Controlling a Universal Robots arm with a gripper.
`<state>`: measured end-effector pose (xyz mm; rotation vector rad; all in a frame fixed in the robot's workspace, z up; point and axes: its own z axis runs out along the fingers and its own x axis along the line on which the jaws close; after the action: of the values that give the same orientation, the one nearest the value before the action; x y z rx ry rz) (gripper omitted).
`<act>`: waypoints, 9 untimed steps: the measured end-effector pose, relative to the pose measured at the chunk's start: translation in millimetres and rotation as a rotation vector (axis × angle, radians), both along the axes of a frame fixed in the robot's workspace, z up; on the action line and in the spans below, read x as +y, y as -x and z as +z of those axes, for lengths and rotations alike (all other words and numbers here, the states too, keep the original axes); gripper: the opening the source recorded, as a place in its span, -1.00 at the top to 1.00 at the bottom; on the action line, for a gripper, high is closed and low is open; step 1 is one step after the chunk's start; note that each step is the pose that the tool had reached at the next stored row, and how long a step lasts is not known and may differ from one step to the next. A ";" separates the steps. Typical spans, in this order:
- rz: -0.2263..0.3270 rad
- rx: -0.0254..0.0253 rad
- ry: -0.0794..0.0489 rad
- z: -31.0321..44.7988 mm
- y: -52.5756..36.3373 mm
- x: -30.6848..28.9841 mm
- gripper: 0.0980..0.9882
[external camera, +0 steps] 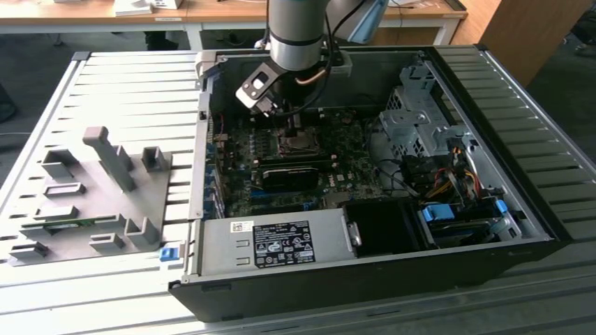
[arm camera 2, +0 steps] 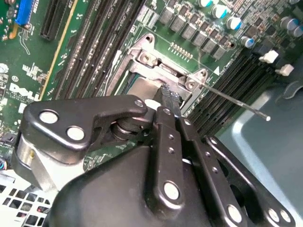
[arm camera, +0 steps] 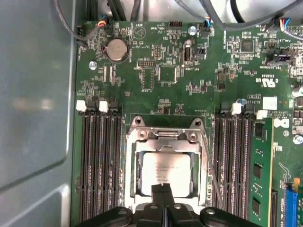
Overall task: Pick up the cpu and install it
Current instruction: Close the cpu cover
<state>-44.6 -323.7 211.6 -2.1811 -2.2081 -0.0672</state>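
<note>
The cpu (arm camera: 166, 173) is lying flat inside the metal-framed socket (arm camera: 135, 142) on the motherboard (arm camera: 156, 61). The gripper (arm camera: 163, 204) is hovering over the cpu's near edge with its fingers (arm camera: 157, 191) pressed together, hiding that edge and pinching nothing visible.

Work surface is a table (external camera: 112, 91) of ribbed grey metal slats, evenly lit with soft glare on the ribs. Behind it, at the far edge of the exterior view, a wood-topped desk (external camera: 223, 12) on white legs. A tall brown wooden cabinet panel (external camera: 521, 35) stands at the exterior view's right. Dark grey floor (external camera: 28, 70) shows past the table at the exterior view's left.
</note>
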 end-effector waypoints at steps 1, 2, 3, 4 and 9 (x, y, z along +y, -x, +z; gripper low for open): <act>0.000 0.0000 0.000 0.0 -1.1 0.0 0.98; 0.000 0.0000 0.000 0.0 -2.0 0.0 0.98; 0.000 0.0001 0.000 0.0 -3.1 0.0 0.98; 0.000 0.0000 0.000 0.0 -4.2 0.0 0.98; 0.000 0.0000 0.000 -0.1 -9.1 0.0 0.98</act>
<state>-35.5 -323.7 211.5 -2.1811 -2.2082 -0.0671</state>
